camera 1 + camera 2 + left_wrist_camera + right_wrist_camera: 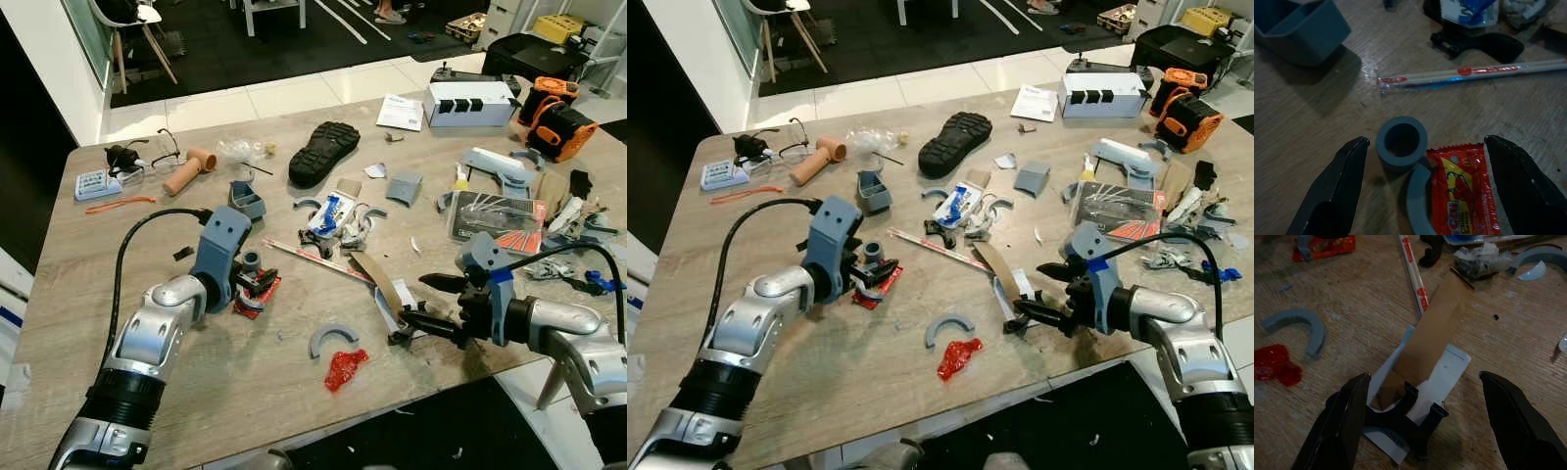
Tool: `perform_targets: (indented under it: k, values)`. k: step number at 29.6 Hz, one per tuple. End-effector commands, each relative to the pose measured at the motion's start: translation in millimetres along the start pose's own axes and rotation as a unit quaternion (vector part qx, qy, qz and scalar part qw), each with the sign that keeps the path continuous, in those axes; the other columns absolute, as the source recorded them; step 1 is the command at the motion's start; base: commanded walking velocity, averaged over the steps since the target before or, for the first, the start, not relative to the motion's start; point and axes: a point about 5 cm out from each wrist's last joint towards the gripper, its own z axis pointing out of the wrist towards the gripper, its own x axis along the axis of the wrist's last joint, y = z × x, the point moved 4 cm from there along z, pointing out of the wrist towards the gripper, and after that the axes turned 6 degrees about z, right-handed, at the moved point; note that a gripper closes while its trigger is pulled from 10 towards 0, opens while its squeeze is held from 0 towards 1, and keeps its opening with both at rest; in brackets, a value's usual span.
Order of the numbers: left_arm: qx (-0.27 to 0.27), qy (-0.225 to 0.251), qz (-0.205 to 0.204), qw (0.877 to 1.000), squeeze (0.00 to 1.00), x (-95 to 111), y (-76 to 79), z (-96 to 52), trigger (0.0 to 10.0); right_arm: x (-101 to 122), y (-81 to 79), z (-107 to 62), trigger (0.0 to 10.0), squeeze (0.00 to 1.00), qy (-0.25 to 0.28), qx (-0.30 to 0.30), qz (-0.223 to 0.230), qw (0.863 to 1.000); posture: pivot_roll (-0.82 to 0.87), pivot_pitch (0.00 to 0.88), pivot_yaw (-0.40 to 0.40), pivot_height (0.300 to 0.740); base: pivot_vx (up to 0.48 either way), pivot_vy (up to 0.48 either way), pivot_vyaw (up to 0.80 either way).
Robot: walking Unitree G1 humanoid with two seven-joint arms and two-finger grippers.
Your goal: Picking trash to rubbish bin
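A cluttered wooden bench [245, 392] carries scattered trash. The left hand [1425, 196] hovers with its fingers spread apart around a red ketchup sachet [1462, 191], which lies touching a short grey plastic tube [1401, 142]. Beyond the sachet lies a pair of plastic-wrapped chopsticks [1474, 73]. The right hand [1425, 431], fingers also apart, straddles a black plastic clip [1400, 423] resting on a white card.

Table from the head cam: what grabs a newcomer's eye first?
The cluttered wooden table, with a black shoe sole lying at its middle far side. Nearer, the left gripper stands open over a red ketchup sachet and grey ring; the right gripper stands open over a brown cardboard strip.
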Motion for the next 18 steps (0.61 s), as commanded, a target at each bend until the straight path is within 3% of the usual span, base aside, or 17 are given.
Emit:
perform_targets:
  k: [1, 18]
  values:
    - [-0.002, -0.011, 0.008, 1.0, 0.0, -3, 1.0, -2.2, 10.0, -4, -1.6, 0.9, 10.0, 0.0, -0.016, 0.001, -0.001, 1.0, -0.09, 0.0, 0.04, 0.74, 0.0, 0.0, 0.0]
    - [0.023, -0.005, -0.008, 1.0, 0.0, 5, 6.3, 10.8, 10.0, -4, -0.5, 0.8, 10.0, 0.0, -0.017, -0.005, -0.003, 1.0, -0.09, 0.0, 0.037, 0.74, 0.0, 0.0, 0.0]
